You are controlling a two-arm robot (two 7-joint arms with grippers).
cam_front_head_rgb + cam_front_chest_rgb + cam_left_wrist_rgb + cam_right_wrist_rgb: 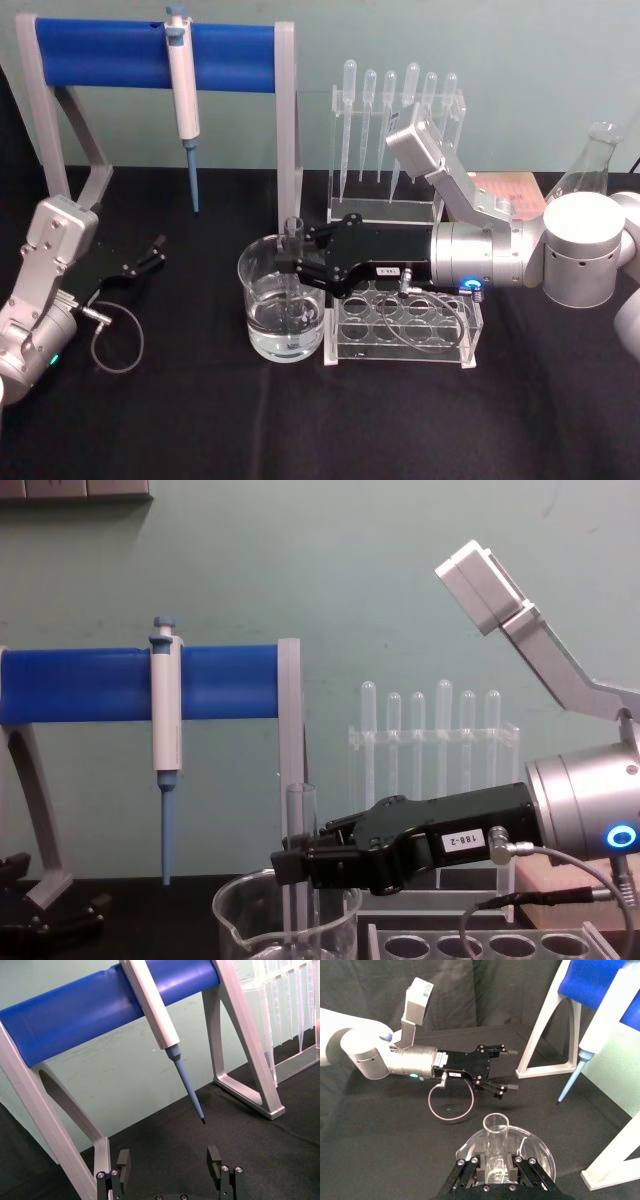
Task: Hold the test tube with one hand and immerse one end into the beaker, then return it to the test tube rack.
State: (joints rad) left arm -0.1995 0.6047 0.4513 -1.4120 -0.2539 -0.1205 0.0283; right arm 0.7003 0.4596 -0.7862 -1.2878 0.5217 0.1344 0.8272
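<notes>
The test tube (pixel 294 236) stands in the right claw (pixel 291 262), its lower end in the beaker (pixel 257 300) below; the rack (pixel 440 346) lies under the claw's body

Right tool (pixel 291 865) clamps upright test tube (pixel 300 815), lower end inside beaker (pixel 240 925).

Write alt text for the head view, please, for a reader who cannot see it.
The right hand holds a test tube upright with its lower end inside a beaker of clear liquid, beside a clear rack. The left hand is open at the far left, holding nothing.
</notes>
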